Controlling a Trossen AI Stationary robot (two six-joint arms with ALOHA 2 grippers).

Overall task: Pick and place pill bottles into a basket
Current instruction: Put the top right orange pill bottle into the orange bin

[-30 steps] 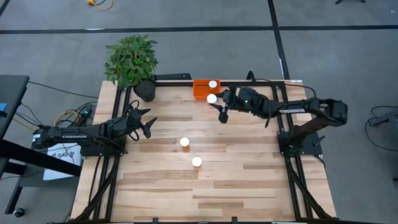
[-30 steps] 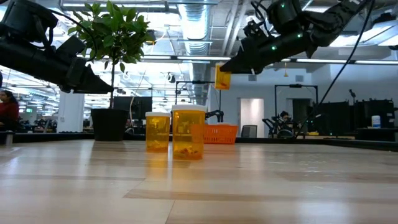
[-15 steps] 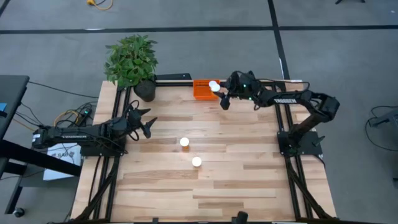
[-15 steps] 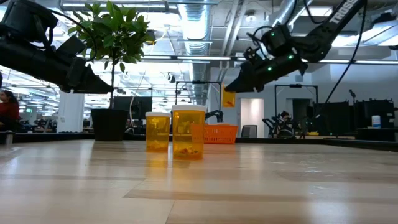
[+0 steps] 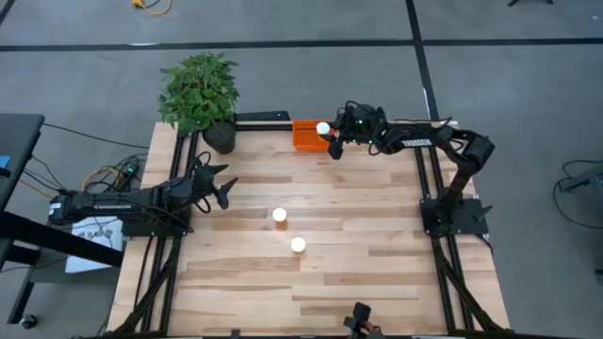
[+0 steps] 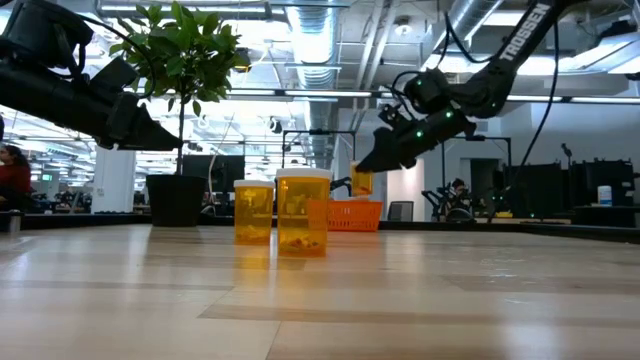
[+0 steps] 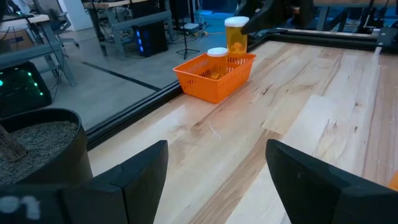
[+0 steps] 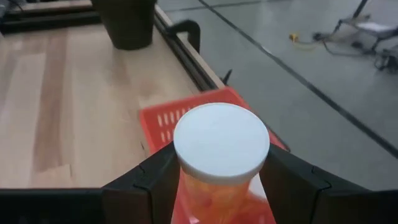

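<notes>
Looking down from above, I see the right end effector [image 5: 330, 136] at the far edge of the table [image 5: 377, 264], pinching a pill bottle [image 5: 323, 128] over the right end of the orange basket [image 5: 303, 135]. Two more pill bottles [image 5: 280, 216] [image 5: 298, 245] stand near the middle of the table, close to each other. The left end effector [image 5: 224, 185] hangs over the left side, its fingers spread, holding nothing. A potted plant [image 5: 199, 90] stands at the far left corner.

From table height, the two standing bottles [image 6: 253, 210] [image 6: 302, 211] are side by side in front, and the basket [image 6: 352, 215] is behind them. The held bottle [image 6: 361, 181] hangs just above the basket, gripped by the right end effector [image 6: 366, 166].

In the left wrist view, the held bottle [image 7: 236, 36] is upright above the basket [image 7: 214, 76], and another white cap [image 7: 217, 53] shows inside it.

In the right wrist view, the two dark fingers [image 8: 149, 180] press on both sides of the bottle [image 8: 221, 152], with the basket [image 8: 163, 121] below it.
</notes>
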